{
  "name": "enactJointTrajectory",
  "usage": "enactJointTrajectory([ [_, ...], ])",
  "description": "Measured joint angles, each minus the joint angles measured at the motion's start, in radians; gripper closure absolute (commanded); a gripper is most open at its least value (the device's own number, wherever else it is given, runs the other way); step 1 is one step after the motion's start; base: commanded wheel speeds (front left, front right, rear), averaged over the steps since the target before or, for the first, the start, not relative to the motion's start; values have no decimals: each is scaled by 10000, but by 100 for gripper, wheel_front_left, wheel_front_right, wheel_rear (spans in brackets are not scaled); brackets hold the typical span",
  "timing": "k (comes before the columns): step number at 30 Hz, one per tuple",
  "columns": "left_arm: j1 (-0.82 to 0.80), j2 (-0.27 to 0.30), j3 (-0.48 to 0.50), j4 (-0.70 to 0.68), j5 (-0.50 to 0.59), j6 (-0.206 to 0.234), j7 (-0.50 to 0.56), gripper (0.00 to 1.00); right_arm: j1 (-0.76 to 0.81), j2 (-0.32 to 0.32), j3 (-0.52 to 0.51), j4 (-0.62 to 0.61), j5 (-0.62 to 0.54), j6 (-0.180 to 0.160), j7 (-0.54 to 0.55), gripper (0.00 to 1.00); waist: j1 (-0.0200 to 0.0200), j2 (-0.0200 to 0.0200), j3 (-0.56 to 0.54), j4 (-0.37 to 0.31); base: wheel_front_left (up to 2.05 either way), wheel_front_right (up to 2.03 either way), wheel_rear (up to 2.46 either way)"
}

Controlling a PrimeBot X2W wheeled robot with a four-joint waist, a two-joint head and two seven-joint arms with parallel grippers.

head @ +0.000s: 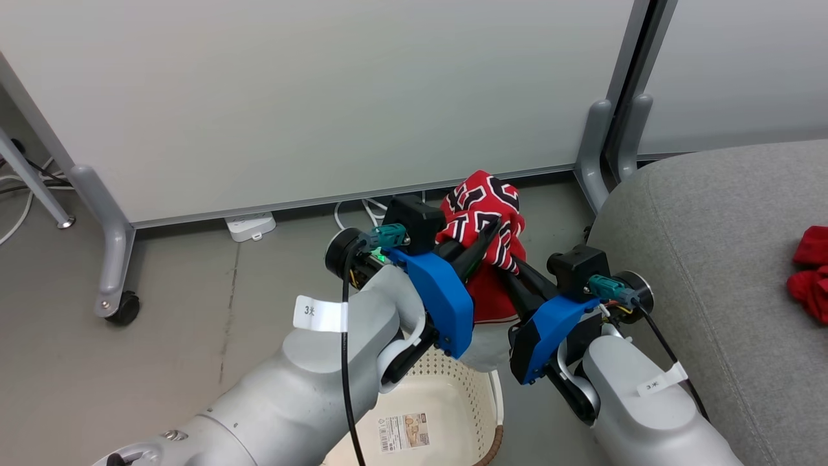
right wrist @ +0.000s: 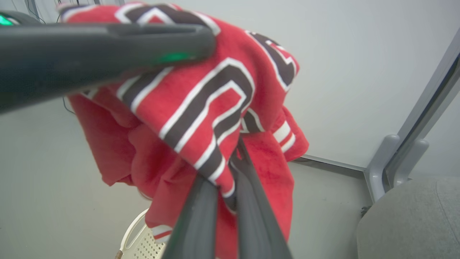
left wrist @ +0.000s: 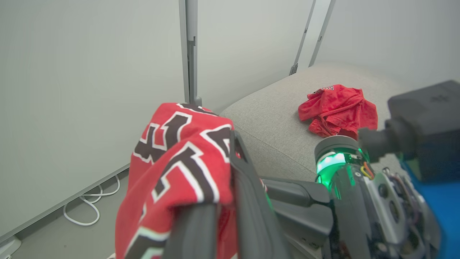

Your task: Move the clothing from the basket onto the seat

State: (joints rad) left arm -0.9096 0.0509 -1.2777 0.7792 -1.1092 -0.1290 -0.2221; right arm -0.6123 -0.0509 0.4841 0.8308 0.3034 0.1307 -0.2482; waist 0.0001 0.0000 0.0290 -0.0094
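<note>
The left tool (head: 486, 238) and the right tool (head: 511, 264) are both clamped on the jersey (head: 482, 200) from either side, holding it in the air above the far end of the basket (head: 484, 396). The jersey is a bunched red bundle with big black figures edged in white; no whole word can be read. A printed label (head: 404, 432) lies on the basket's floor, its text too small to read. White tags (head: 320, 314) on the forearms begin with "3". The plain red garment (head: 812, 272) lies crumpled on the seat (head: 698, 220), well in from its rounded edge. Bare floor (head: 194, 323) lies left of the basket, and partition panels (head: 323, 97) stand close behind.
</note>
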Motion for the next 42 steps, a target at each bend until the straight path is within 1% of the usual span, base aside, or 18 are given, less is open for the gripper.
enactJointTrajectory([
  [10,5,-2,-25,127,-75,0,-69,100,-53,2,119,257,238,0,-100,100,0,0,-80,-101,0,0,0],
  [28,14,-2,-31,146,-86,0,-81,100,-112,4,226,324,428,0,-134,100,0,0,-191,-118,0,0,0],
  [29,19,-2,-31,148,-84,0,-88,86,-112,4,221,313,428,0,-134,100,0,0,-194,-121,0,0,0],
  [32,68,-4,-31,96,50,0,-188,10,-109,4,180,265,428,0,-134,100,0,0,-192,-134,0,0,0],
  [33,99,-6,-29,96,119,0,-236,0,-106,4,153,242,428,0,-134,100,-1,0,-190,-139,0,0,0],
  [38,627,146,10,-105,410,0,-374,0,-82,4,-59,61,428,0,-132,100,0,0,-167,-144,0,0,0],
  [42,1301,453,750,-660,972,0,-395,0,-19,4,-328,-102,405,0,-132,100,-1,0,-112,-109,0,0,0],
])
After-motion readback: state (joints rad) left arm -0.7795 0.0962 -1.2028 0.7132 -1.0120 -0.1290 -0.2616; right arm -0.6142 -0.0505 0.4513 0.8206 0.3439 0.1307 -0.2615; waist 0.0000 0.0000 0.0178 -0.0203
